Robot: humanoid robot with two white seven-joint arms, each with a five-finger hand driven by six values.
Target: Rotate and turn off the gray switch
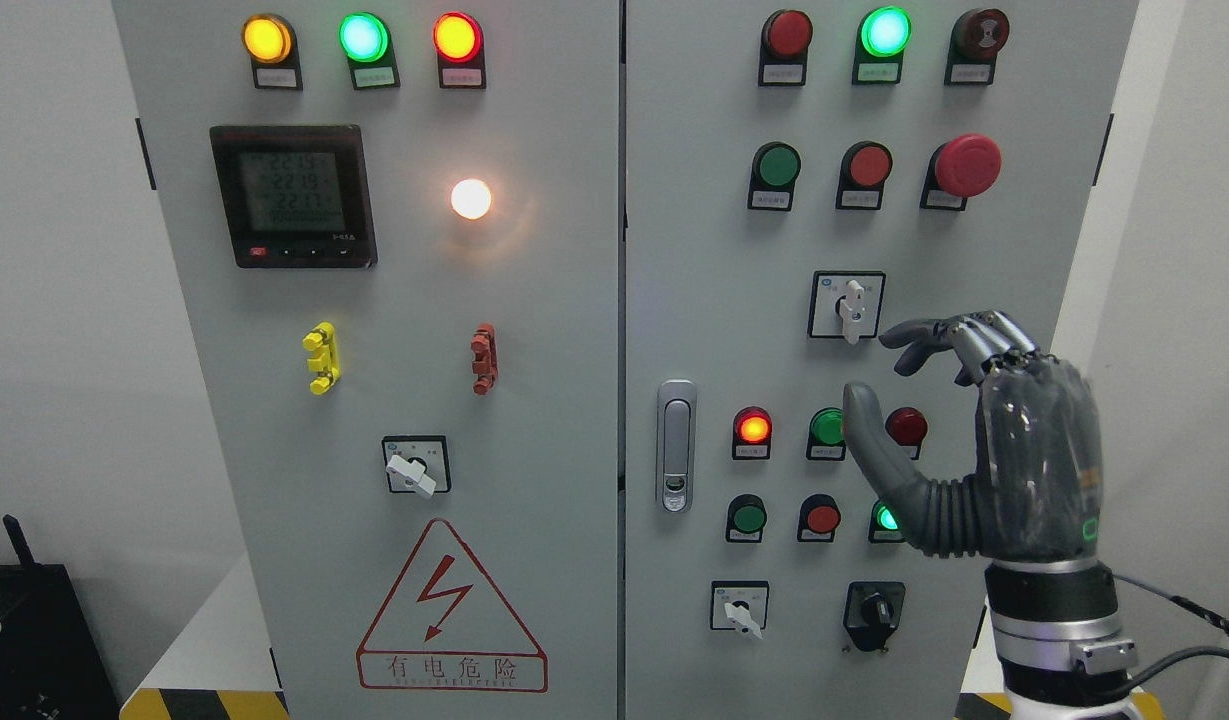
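Now the right hand (pixel 984 440) hovers spread and empty at four o'clock of the gray switch (pixel 851 308), near it, apart.

Right arm: comes in for me from the lower right corner and runs pretty much straight up.
Right wrist: black and silver cuff (pixel 1059 615) near the bottom edge, with a dark cable (pixel 1189 620) trailing off it to the right.
Right hand (pixel 984 440): raised, back of it facing my camera, holding nothing.
Fingers (pixel 959 335): spread loosely and reaching up and left, bent a bit at the knuckles, tips apart from each other.
Thumb (pixel 869 430): sticks out to the left on its own, pointing up, with a wide gap between it and the fingers.
Left arm: can't see it anywhere in my feed.
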